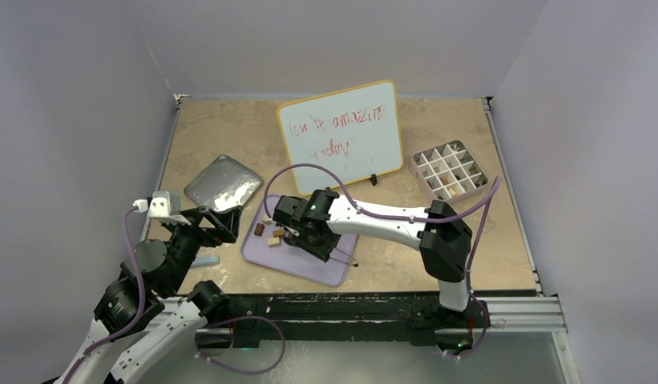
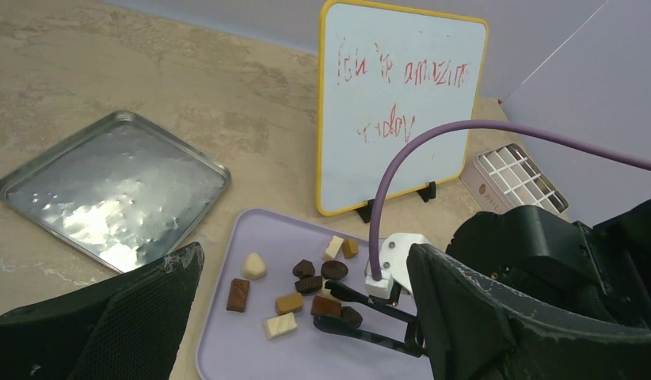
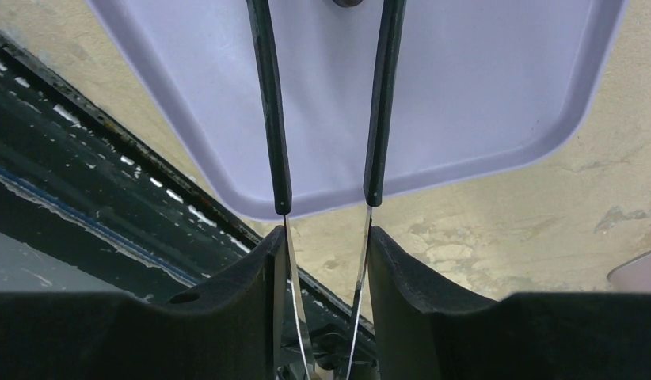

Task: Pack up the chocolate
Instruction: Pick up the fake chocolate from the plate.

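status: packing partly done, most of it left.

near: left gripper (image 1: 220,224) hangs just off the left edge of the tray (image 2: 227,352), jaws spread wide, holding nothing. right gripper (image 3: 322,265) is clamped on the handles of a pair of tongs (image 2: 362,305), which reach out over the tray.

on the tray: the chocolate (image 2: 310,283) lies loose in a small cluster at the left end, about eleven pieces in the left wrist view: dark, tan and cream. one dark piece sits between the two arms of the tongs near their tips. cannot tell if it is pinched or only straddled.

further back: a silver lid (image 1: 222,182) lies flat on the table (image 1: 230,128), left of the tray, nothing on it. a whiteboard (image 1: 342,132) stands upright behind the tray.

far right: the gridded box (image 1: 450,170) holds a few tan bits in its front cells; the other cells look bare.

judgement: a few pieces packed, the cluster on the tray yet to go, one at a time.
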`<action>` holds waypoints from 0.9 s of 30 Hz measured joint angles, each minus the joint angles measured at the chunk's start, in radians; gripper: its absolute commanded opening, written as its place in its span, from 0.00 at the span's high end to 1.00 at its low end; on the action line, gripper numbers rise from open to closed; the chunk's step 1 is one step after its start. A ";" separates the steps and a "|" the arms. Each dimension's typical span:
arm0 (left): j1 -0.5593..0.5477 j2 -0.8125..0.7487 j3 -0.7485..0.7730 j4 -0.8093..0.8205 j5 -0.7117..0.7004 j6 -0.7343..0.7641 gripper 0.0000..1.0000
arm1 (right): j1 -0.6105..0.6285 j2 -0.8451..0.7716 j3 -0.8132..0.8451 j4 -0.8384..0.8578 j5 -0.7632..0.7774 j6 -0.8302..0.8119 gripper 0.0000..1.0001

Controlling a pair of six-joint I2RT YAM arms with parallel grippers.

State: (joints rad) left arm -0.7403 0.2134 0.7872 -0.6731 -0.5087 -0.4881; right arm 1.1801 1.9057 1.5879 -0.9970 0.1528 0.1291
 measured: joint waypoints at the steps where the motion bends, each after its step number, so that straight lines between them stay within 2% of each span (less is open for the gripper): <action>1: 0.000 -0.002 0.000 0.000 -0.001 0.000 0.00 | -0.007 0.006 0.000 0.002 -0.006 -0.005 0.58; 9: 0.000 -0.006 0.000 -0.001 -0.001 -0.002 0.00 | -0.046 0.032 0.006 0.007 -0.032 -0.038 0.58; 17: 0.000 -0.044 0.000 -0.002 -0.001 -0.009 0.00 | -0.054 0.111 0.081 -0.016 -0.040 -0.053 0.58; 27: 0.000 -0.058 0.000 0.002 0.006 -0.008 0.00 | -0.054 0.148 0.128 -0.105 -0.021 -0.045 0.59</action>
State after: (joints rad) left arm -0.7403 0.1558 0.7872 -0.6716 -0.5030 -0.4965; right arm 1.1263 2.0541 1.7161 -1.1023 0.1322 0.0837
